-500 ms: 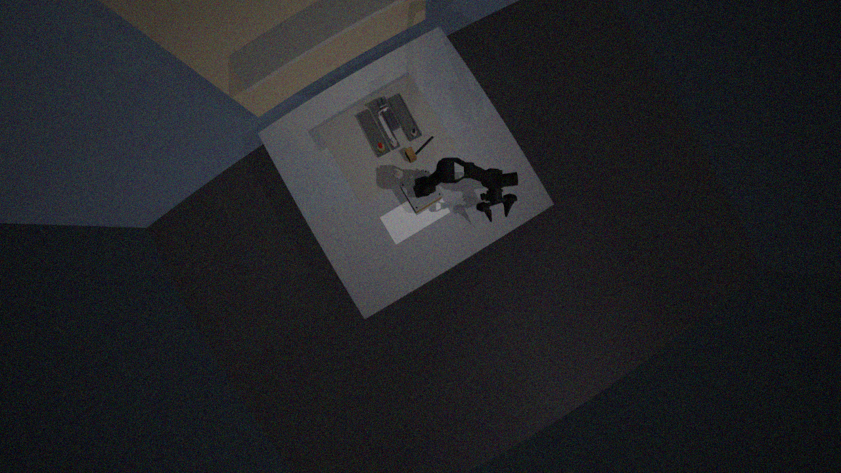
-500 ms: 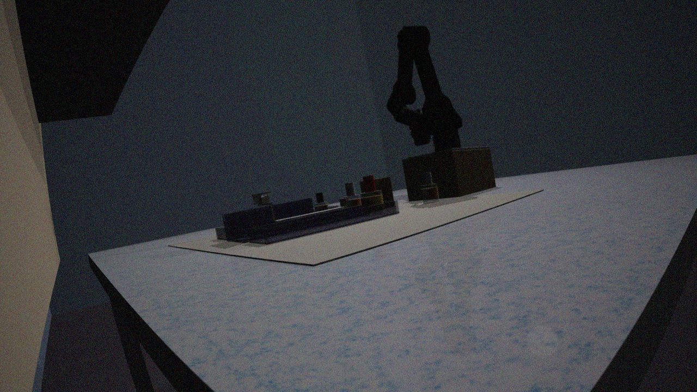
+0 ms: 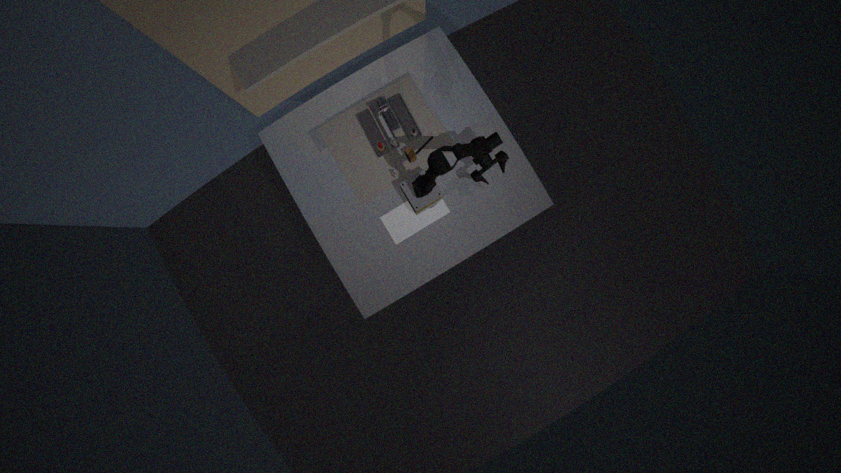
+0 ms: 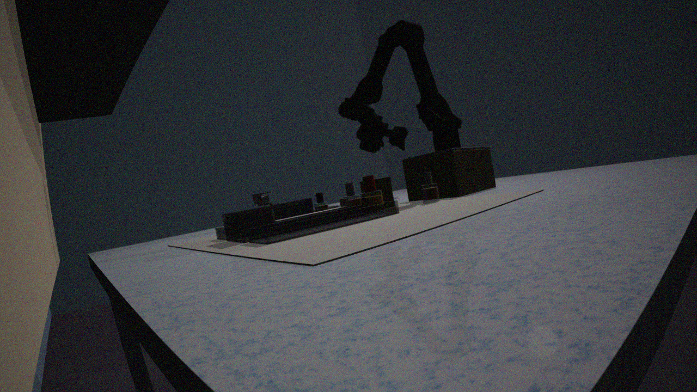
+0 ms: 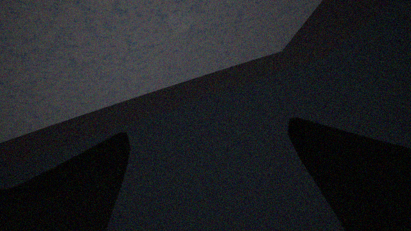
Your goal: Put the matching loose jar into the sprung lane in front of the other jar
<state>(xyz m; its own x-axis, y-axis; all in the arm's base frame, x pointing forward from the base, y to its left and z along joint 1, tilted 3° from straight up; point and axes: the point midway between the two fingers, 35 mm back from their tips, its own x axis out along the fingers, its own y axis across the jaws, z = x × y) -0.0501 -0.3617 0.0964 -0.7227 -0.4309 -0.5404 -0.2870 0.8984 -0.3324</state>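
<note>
A: Early step by my read, the approach. The arm [image 4: 414, 73] is raised over the surface [image 4: 438, 292], well apart from the sprung lane [image 4: 311, 219].

B: Next call: swing in and descend on a loose jar [image 4: 428, 187] by the pedestal; whether it matches, too dark to tell.

A: Fingers spread wide, holding nothing.

The claw [image 4: 385, 138] hangs above the desk [image 4: 438, 302], beside the arm's pedestal [image 4: 480, 167]; the lane fixture [image 4: 243, 226] lies well apart.
</note>
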